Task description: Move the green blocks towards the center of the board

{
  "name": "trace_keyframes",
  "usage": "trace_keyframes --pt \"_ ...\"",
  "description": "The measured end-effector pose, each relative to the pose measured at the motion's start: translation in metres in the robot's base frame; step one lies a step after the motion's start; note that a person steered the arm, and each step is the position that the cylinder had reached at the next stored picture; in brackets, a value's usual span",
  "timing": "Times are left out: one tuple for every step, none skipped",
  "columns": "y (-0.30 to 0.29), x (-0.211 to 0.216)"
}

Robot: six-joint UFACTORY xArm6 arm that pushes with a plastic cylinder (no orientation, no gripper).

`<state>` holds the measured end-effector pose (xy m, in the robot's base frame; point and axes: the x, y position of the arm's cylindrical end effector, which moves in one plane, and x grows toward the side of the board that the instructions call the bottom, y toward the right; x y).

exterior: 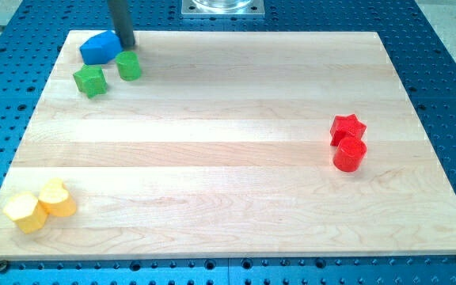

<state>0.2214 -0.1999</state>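
my tip (127,44) touches down at the board's (212,158) eleven o'clock corner, just beside the blue block (100,48) on that block's three o'clock side and just above the green cylinder (129,66). i have no fingers, only a bare rod, so nothing is gripped. the green star (90,81) sits near the cylinder, at its eight o'clock. both greens lie well apart from the centre. a red star (347,127) and red cylinder (349,153) touch at three o'clock; a yellow heart (56,197) and yellow hexagon (24,211) touch at seven o'clock.
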Motion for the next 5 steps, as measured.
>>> trace_keyframes --pt "-0.026 0.0" --pt "-0.02 0.0" --pt "0.01 0.009" --pt "0.02 0.043" --pt "0.021 0.098"
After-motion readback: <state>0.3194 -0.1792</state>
